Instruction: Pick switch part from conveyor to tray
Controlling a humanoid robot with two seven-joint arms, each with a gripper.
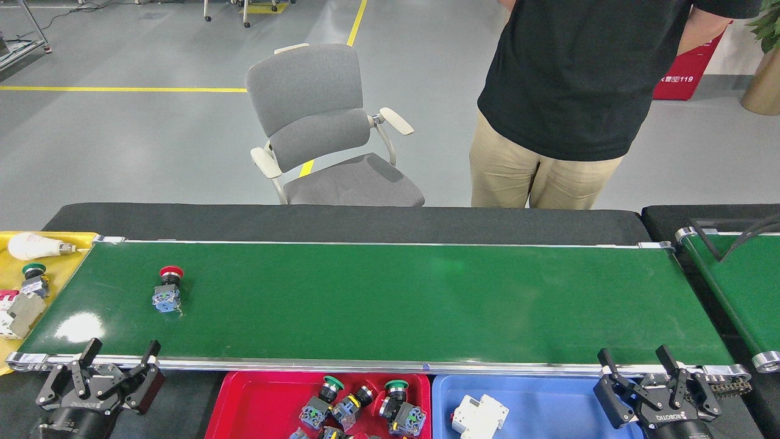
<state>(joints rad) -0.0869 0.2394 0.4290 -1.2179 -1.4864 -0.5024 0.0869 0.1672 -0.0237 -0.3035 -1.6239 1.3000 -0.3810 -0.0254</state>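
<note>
Pointing up and away at the near left corner, the left gripper (120,356) stands with its fingers spread wide and empty, just short of the conveyor (390,299) rail. The right gripper (634,360) mirrors it at the near right, fingers also wide apart, holding nothing, tips at the rail. A red-capped switch (167,289) lies on the belt toward the left end, apart from both grippers. The red tray (256,402) at the near edge holds several green-capped switches (359,408); the blue tray (548,402) beside it holds a white breaker (479,414).
</note>
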